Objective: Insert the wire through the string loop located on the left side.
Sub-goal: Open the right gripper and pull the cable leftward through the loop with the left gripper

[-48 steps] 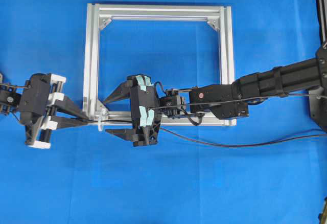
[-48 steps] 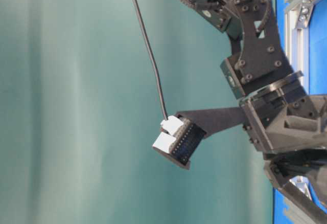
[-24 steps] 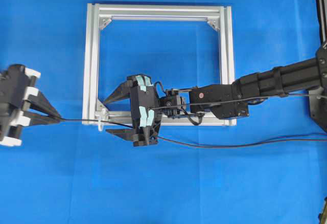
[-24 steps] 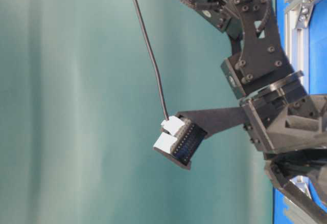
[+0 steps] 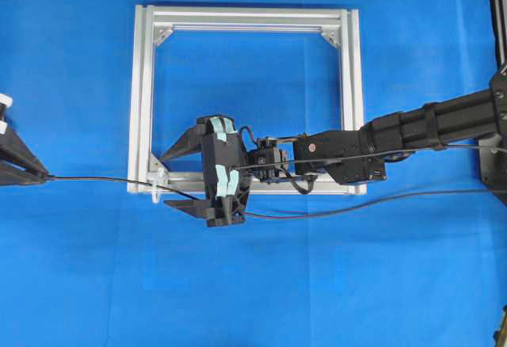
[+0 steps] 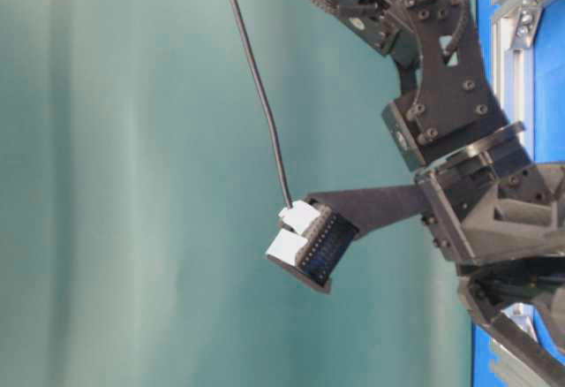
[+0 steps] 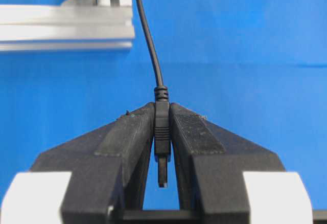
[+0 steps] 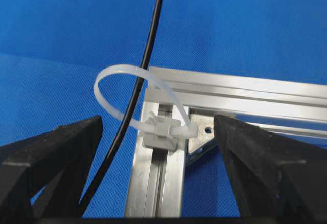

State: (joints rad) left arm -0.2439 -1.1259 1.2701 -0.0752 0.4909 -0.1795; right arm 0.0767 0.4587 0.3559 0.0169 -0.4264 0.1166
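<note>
Pulling away left, the left gripper [image 7: 162,147] has its jaws clamped on the wire [image 5: 103,179] plug; wire now runs thru the string loop [image 8: 134,97] at frame [image 5: 245,16] corner. Right gripper [image 5: 176,179] jaws wide, empty, straddling loop. Threading looks done.

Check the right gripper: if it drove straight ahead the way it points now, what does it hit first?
Likely the string loop and its mount on the frame corner, dead ahead between the open right gripper's fingers. The wire already runs through the loop, so it would be pushed too. Depth is unclear.
</note>
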